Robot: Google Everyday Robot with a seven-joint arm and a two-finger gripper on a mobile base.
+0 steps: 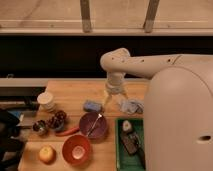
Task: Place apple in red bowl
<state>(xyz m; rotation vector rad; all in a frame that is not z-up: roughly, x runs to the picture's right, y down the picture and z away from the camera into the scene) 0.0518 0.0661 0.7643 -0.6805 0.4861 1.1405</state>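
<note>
The apple (47,154), small and yellow-orange, lies on the wooden table (75,95) at the front left. The red bowl (77,149) stands just to its right, apart from it, and holds nothing. My gripper (114,100) hangs from the white arm over the back middle of the table, far from both. Its fingers (106,99) point down, spread apart, and hold nothing.
A dark purple bowl (93,125) with a utensil in it stands behind the red bowl. Dark fruits (55,120), a red chili (67,131), a white cup (46,100), a blue sponge (92,105) and a crumpled cloth (131,105) lie around. A green tray (120,155) is at the right.
</note>
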